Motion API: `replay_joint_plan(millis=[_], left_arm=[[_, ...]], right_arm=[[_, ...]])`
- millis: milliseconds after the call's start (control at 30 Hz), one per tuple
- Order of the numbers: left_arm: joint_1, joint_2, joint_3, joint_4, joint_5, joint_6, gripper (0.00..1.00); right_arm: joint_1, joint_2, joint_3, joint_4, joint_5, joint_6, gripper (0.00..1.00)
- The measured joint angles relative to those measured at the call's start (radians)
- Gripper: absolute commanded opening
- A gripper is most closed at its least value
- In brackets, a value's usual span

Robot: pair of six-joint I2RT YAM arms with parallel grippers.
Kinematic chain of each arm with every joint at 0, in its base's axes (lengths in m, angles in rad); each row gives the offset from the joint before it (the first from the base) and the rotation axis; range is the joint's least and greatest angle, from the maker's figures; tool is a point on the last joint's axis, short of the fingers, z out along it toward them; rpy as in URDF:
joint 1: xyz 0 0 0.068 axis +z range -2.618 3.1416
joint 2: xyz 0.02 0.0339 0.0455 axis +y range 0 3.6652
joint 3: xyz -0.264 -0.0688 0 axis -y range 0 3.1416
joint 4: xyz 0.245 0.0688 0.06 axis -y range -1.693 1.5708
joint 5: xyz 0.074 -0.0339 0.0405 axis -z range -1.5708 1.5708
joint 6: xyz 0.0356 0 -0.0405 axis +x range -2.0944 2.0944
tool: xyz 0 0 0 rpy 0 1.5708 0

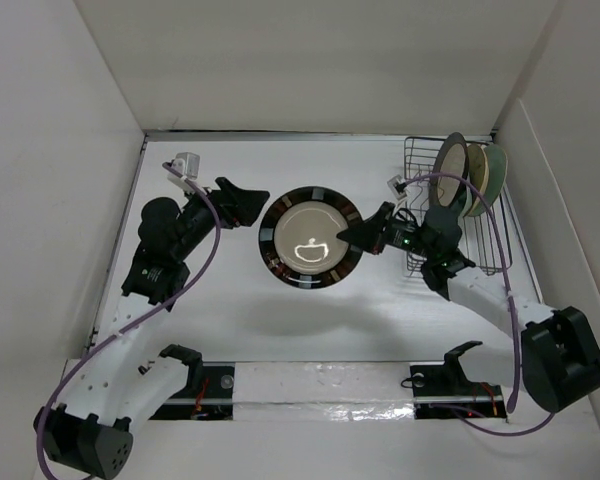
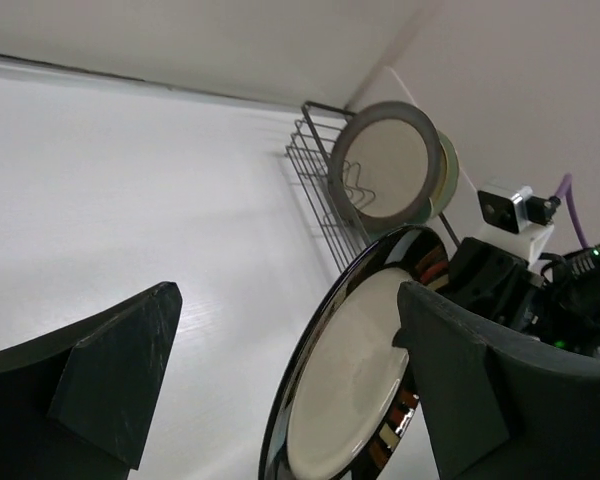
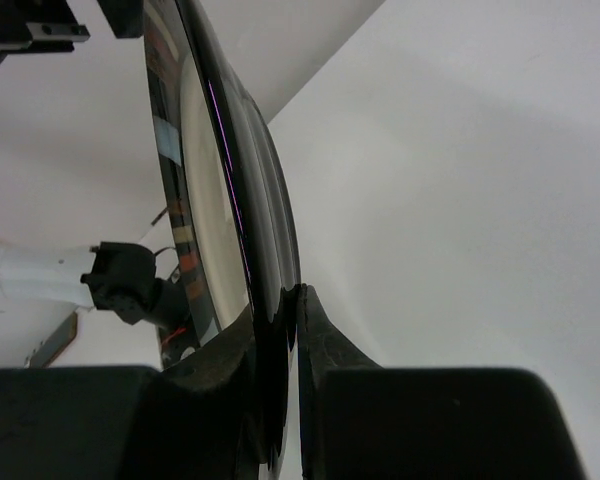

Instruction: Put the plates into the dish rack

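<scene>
A round plate with a dark striped rim and beige centre [image 1: 310, 238] hangs above the middle of the table. My right gripper [image 1: 355, 232] is shut on its right rim; the right wrist view shows my gripper [image 3: 292, 300] pinching the plate's edge [image 3: 205, 180]. My left gripper [image 1: 245, 203] is open and empty just left of the plate. In the left wrist view my left gripper [image 2: 285, 295] is spread wide with the tilted plate [image 2: 355, 390] between and beyond the fingers. The wire dish rack [image 1: 416, 160] stands at the far right, also in the left wrist view [image 2: 315, 170].
The rack holds upright plates: a dark-rimmed cream one [image 1: 448, 162] in front, a pale-green one [image 1: 477, 188] and a cream one [image 1: 493, 168] behind. White walls enclose the table on the left, back and right. Both arm bases sit at the near edge.
</scene>
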Motion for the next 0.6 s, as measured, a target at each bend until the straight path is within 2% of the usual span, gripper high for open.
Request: replay_joint_plan(millis=[167,300,400,500,600], left_arm=[[0.0,-0.08,0.007,-0.04,-0.081,0.032,0.86],[0.0,-0.155,-0.001,-0.043,-0.104,0.052,0.85],[0.0,-0.207,-0.03,-0.042,-0.112,0.066,0.84],[0.0,-0.245,-0.066,-0.049,-0.114,0.085,0.84],[-0.002,-0.264,-0.082,-0.066,-0.115,0.1,0.84]], right_arm=[[-0.025,-0.022,0.015,-0.008,0.105,0.034,0.0],[-0.052,-0.023,0.082,-0.114,0.235,0.024,0.0],[-0.076,-0.032,0.166,-0.248,0.395,-0.018,0.0],[-0.093,-0.034,0.286,-0.401,0.614,-0.105,0.0],[-0.101,-0.033,0.377,-0.477,0.848,-0.203,0.0]])
